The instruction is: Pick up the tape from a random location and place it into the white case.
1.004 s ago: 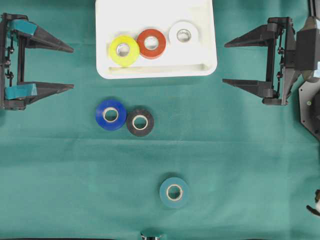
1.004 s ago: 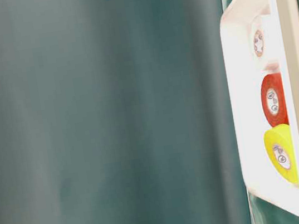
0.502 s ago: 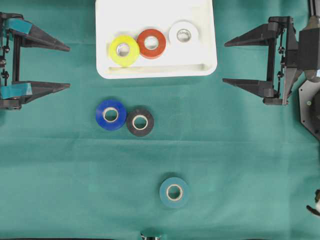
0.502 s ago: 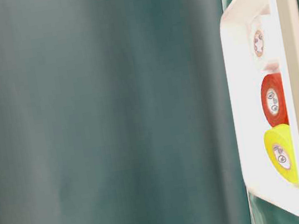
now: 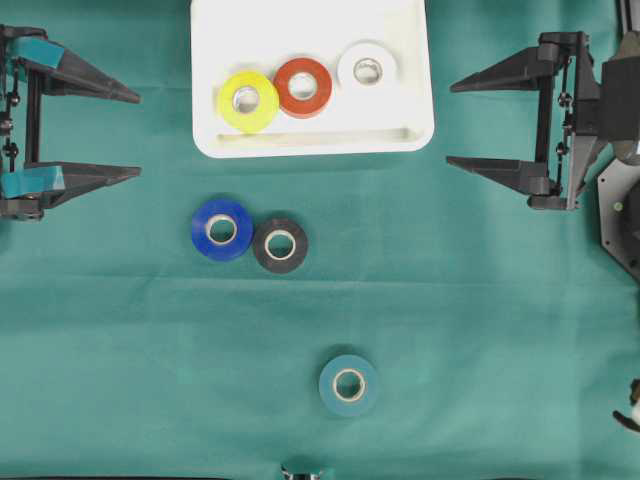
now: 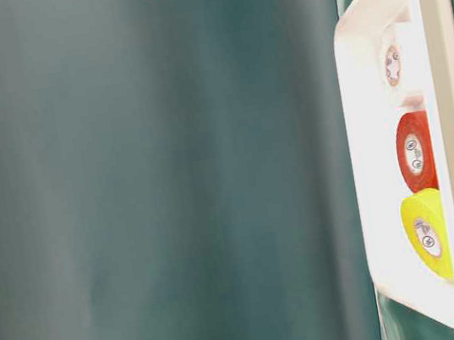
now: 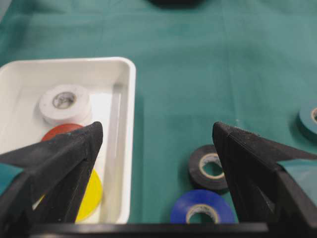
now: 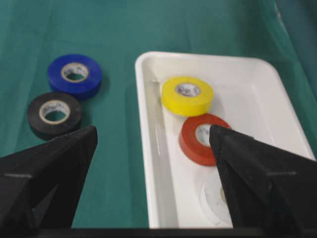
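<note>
While three rolls already sit in the white case at twelve o'clock, both arms wait at the edges: left gripper at nine, right gripper at three, each spread wide and empty. Blue tape and black tape touch near centre (awkward pair); teal tape lies alone at six. Picking comes next, probably the teal one.
</note>
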Robot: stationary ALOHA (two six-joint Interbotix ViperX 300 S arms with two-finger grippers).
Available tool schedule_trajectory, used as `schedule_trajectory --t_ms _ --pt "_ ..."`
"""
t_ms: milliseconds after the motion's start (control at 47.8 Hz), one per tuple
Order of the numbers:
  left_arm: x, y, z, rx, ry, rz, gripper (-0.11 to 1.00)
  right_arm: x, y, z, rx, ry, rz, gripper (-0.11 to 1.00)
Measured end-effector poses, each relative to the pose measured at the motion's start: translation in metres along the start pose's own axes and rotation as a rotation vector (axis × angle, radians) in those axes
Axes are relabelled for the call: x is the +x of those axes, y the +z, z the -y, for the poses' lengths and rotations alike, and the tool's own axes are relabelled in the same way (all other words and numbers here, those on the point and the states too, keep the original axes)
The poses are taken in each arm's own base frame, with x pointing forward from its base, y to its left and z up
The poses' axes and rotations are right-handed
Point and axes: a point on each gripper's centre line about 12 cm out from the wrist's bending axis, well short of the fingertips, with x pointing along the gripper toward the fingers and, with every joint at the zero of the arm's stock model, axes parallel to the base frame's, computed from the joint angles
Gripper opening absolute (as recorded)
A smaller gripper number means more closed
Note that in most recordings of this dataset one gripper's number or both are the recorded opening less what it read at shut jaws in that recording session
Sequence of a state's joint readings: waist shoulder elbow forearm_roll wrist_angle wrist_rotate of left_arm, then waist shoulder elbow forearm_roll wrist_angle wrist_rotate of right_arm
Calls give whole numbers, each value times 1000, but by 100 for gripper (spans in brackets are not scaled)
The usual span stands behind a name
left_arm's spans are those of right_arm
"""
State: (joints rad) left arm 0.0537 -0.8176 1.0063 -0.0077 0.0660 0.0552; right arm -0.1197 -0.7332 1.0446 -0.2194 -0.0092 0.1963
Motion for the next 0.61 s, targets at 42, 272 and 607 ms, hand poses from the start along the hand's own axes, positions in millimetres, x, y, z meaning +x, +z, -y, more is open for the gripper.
schedule_trajectory --t_ms 42,272,607 --pt "0 0 0 0 1 0 98 0 1 0 -5 1 6 88" --pt "0 1 0 0 0 8 98 -8 9 0 -8 0 49 88" --pt "1 3 0 0 2 31 98 -18 15 1 1 -4 75 88"
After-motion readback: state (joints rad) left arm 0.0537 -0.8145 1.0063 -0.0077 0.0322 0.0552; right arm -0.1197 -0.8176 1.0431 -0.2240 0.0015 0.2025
